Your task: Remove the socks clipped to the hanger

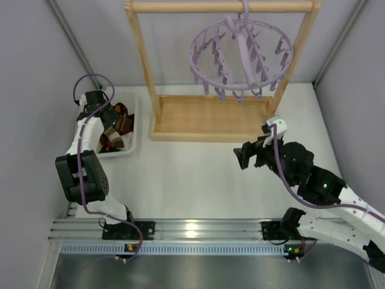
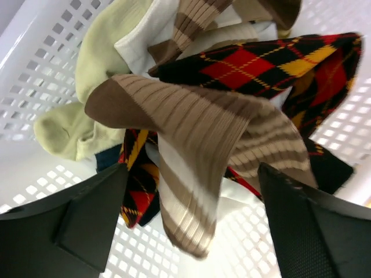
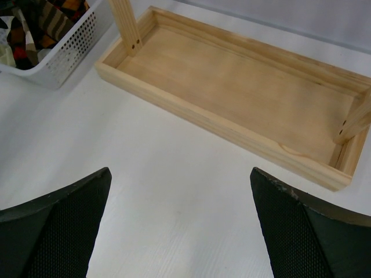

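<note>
You look to be at the very end. The hanger (image 1: 240, 57) hangs by its hook from the rack's (image 1: 210, 117) top bar at the far edge of the counter, and from the overhead view every clip I can make out dangles bare, though the clips are small. The socks (image 2: 220, 116) are heaped in the white basket (image 2: 46, 63) at the counter's left edge: brown striped, argyle and white ones tangled together. Your left end effector (image 2: 192, 171) hangs just over that heap, jaws spread wide; a brown striped sock lies between the fingers but neither pad pinches it. Your right end effector (image 3: 179, 171) is fully spread and holds nothing, above bare counter near the rack's base, toward the right edge. I judge nothing is left to unclip.
</note>
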